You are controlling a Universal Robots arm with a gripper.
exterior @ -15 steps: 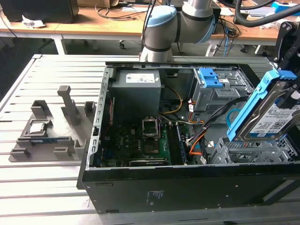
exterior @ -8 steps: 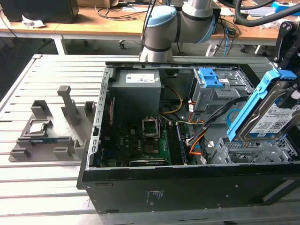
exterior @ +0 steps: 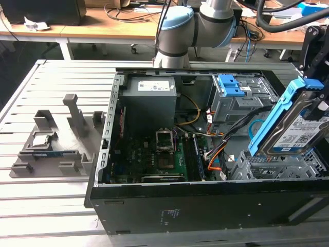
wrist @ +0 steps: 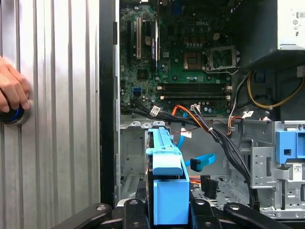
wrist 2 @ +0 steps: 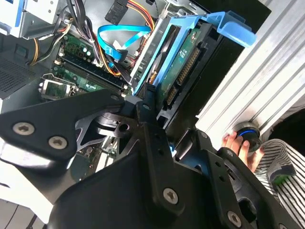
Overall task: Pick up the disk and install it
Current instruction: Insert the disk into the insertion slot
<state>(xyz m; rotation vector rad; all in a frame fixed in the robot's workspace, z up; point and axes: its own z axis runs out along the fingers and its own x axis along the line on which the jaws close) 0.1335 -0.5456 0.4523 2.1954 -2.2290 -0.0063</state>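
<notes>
The disk (exterior: 300,131), silvery with a white-and-blue label and blue side rails, hangs tilted on edge at the exterior view's right. It is just above the grey metal bay (exterior: 267,167) in the corner of the open computer case (exterior: 154,206). My gripper (exterior: 314,87) is shut on the disk from above. In the first wrist view the disk's blue rail (wrist: 167,176) stands between my black fingers (wrist: 136,210) over the bay. The second wrist view shows the disk's green circuit-board side (wrist 2: 186,62) held in my gripper (wrist 2: 159,121).
Orange and blue cables (exterior: 216,154) lie beside the bay. A grey cage with a blue latch (exterior: 234,92) and a power supply (exterior: 151,103) sit at the case's back. A grey fixture (exterior: 51,144) rests at the exterior view's left. A person's hand (wrist: 12,90) holds a black round knob with a blue-lit ring on the table.
</notes>
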